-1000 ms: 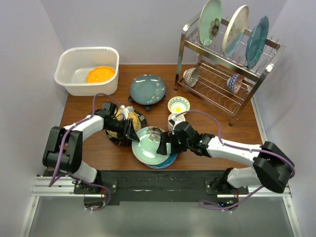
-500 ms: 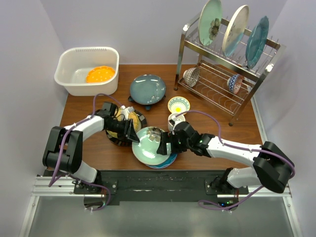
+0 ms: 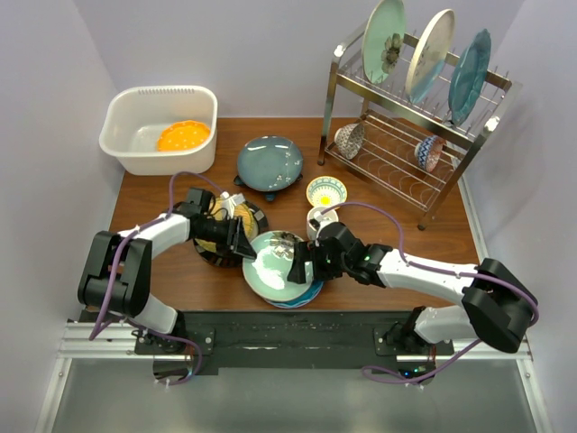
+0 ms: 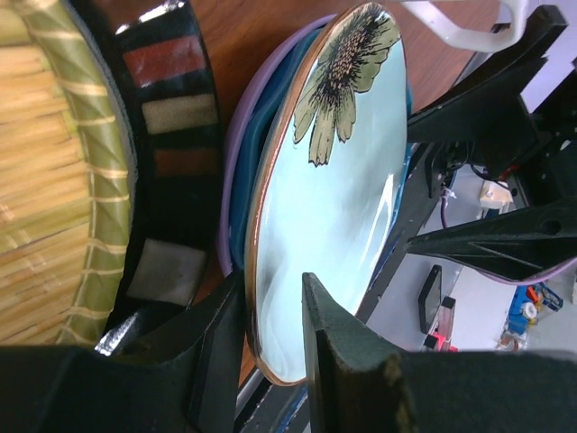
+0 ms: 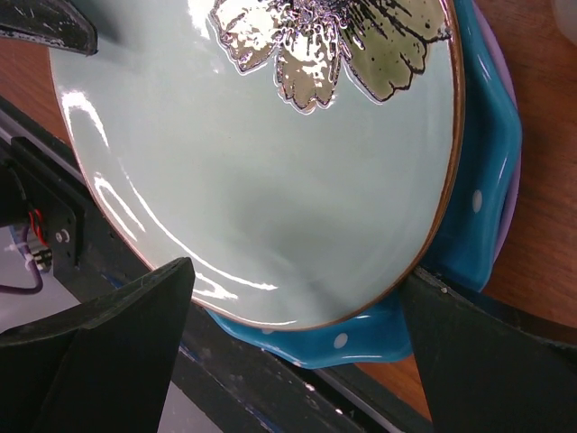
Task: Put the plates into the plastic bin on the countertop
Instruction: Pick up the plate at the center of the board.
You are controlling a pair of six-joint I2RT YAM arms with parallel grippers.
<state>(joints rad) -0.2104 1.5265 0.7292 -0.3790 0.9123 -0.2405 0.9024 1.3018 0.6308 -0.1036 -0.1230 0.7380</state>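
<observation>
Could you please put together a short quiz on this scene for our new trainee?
1. True or false: the bin holds two plates.
2. Which gripper pinches the rim of the green plate? A) left B) right C) neither
3. How many plates stand in the rack?
Key: 1. False: only the orange plate lies in it. 2. A: the left gripper clamps the rim; the right gripper is open. 3. Three.
</observation>
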